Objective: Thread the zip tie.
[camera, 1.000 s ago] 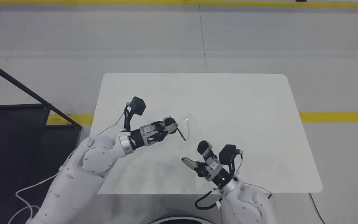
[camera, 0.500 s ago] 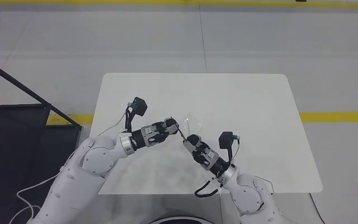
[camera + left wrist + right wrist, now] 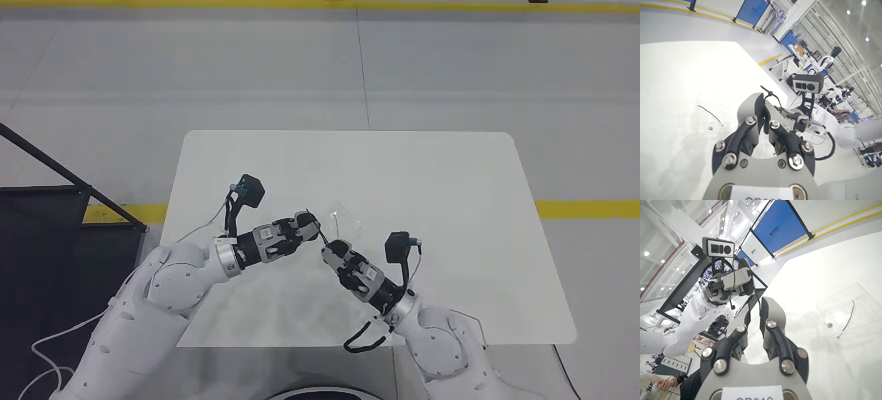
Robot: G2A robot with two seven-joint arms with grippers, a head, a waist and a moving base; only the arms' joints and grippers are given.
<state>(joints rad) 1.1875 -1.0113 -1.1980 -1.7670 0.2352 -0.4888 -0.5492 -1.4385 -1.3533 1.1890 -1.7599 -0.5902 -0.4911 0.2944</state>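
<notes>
My left gripper [image 3: 310, 227] hangs over the left-middle of the white table [image 3: 450, 180], shut on a black zip tie [image 3: 770, 93]. The tie's head sticks out past the pads, and its thin strap [image 3: 758, 300] hangs down from there. Just to the right and nearer the front, my right gripper [image 3: 334, 251] faces the left one almost tip to tip. Its fingers [image 3: 772, 311] stand a little apart, and the strap's free end runs into the gap between them.
A clear shallow tray [image 3: 345, 213] lies on the table right behind the two grippers, and a second black zip tie [image 3: 848, 317] rests in it. A dark metal frame [image 3: 50, 160] stands off the table's left edge. The table's right half is bare.
The right gripper has come up from the table's front edge toward the left gripper, and its fingers have narrowed around the strap. The left arm has held still.
</notes>
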